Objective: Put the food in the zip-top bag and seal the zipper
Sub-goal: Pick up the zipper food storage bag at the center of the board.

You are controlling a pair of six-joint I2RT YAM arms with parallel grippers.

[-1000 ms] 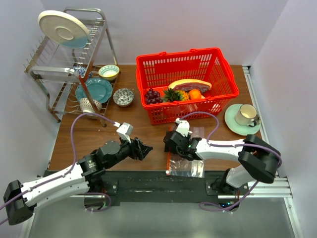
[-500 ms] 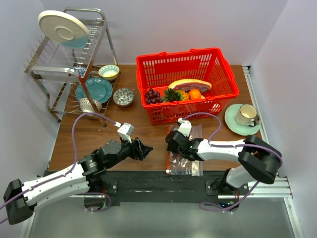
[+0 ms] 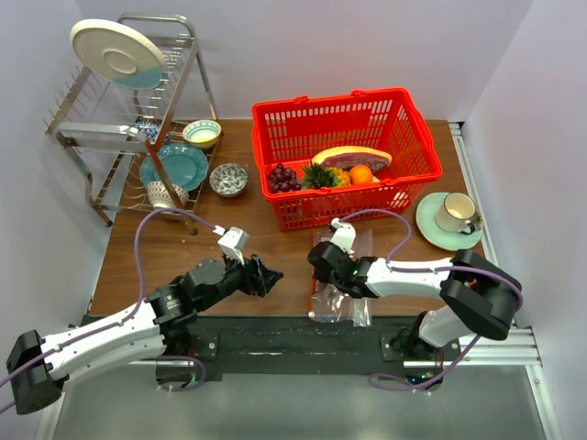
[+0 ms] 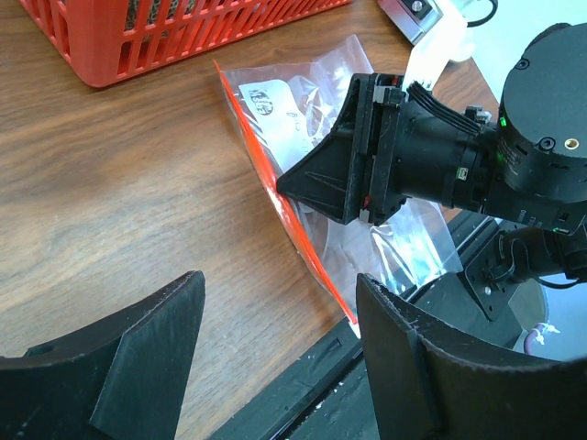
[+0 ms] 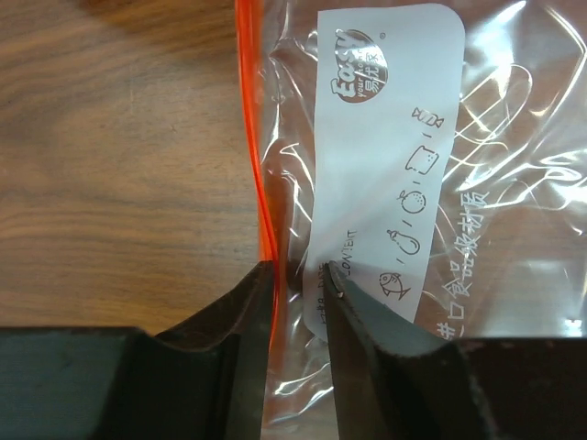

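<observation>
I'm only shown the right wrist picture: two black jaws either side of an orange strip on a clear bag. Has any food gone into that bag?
Observer: No. In the top view the pineapple and the grape bunch lie in the red basket, which stands behind the zip-top bag.
Operator: And the other arm, is it helping?
Observer: It holds nothing. The left jaws stand wide open over the table, to the left of the bag.
</observation>
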